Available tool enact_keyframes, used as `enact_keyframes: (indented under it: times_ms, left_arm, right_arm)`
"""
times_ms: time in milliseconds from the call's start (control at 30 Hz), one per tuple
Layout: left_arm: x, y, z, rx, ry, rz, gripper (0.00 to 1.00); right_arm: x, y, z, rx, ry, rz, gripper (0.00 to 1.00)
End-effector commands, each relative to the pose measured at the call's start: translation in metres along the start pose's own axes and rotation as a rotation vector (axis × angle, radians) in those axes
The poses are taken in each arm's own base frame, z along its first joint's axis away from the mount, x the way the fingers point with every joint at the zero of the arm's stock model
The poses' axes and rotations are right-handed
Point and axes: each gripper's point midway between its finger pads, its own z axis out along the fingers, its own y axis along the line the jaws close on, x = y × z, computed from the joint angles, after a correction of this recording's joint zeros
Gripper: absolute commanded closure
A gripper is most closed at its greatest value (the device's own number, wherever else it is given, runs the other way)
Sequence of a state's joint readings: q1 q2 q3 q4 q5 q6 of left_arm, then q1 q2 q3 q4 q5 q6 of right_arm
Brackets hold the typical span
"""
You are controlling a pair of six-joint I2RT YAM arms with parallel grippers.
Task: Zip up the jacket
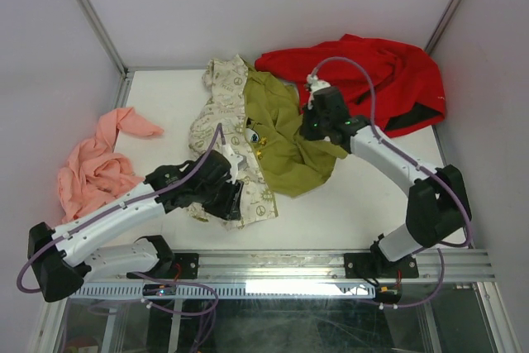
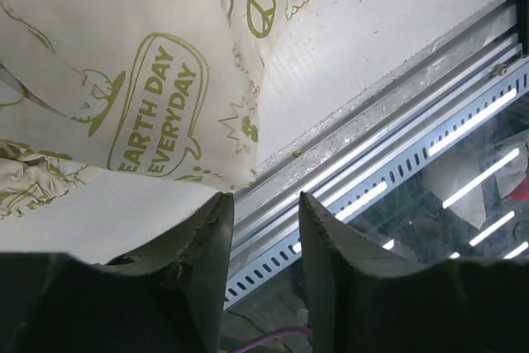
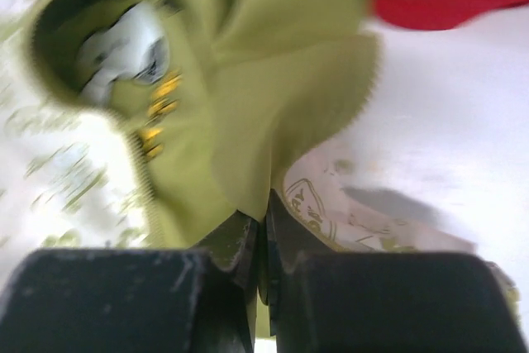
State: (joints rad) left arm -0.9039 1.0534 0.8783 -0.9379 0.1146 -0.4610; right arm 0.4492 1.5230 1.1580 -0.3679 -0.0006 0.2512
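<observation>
Jacket [image 1: 216,109] long axis far-to-near; left gripper [image 2: 264,204] spread, empty; right gripper [image 3: 263,225] seemingly clamped on it, blurred.

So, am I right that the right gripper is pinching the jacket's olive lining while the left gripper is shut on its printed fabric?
Not quite: the left gripper is open, with only the metal rail visible between its fingers, as the left wrist view shows; the jacket lies beside it. The right gripper is indeed pinching the olive lining.
</observation>
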Motion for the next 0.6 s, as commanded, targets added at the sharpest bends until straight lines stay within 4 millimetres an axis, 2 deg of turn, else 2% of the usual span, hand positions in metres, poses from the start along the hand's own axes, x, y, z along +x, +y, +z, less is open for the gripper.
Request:
enact_keyframes:
  times_ms: [0, 67, 133, 233, 300, 400, 500, 567]
  left_arm:
    - [-0.040, -0.021, -0.025, 0.053, -0.168, 0.001, 0.60]
    - [-0.056, -0.020, -0.035, 0.026, -0.235, -0.009, 0.57]
    - [-0.071, -0.012, -0.042, -0.027, -0.303, -0.027, 0.53]
    - [-0.091, 0.002, -0.047, -0.082, -0.383, -0.073, 0.50]
    - [-0.104, 0.014, -0.048, -0.097, -0.430, -0.116, 0.50]
    - [-0.127, 0.032, -0.048, -0.096, -0.506, -0.174, 0.50]
    - [-0.148, 0.032, -0.043, -0.074, -0.541, -0.178, 0.47]
    - [-0.163, 0.025, -0.039, -0.045, -0.548, -0.155, 0.44]
  right_arm:
    - [0.023, 0.091, -0.012, -0.198, 0.037, -0.149, 0.93]
    - [0.055, 0.124, -0.003, -0.266, 0.122, -0.207, 0.89]
    - [0.084, 0.151, -0.003, -0.339, 0.200, -0.260, 0.81]
    - [0.115, 0.169, -0.006, -0.385, 0.283, -0.308, 0.69]
    - [0.120, 0.173, -0.017, -0.424, 0.298, -0.320, 0.61]
    - [0.112, 0.169, -0.036, -0.448, 0.251, -0.329, 0.48]
    - [0.100, 0.153, -0.052, -0.437, 0.198, -0.311, 0.41]
    - [0.091, 0.133, -0.056, -0.405, 0.158, -0.268, 0.39]
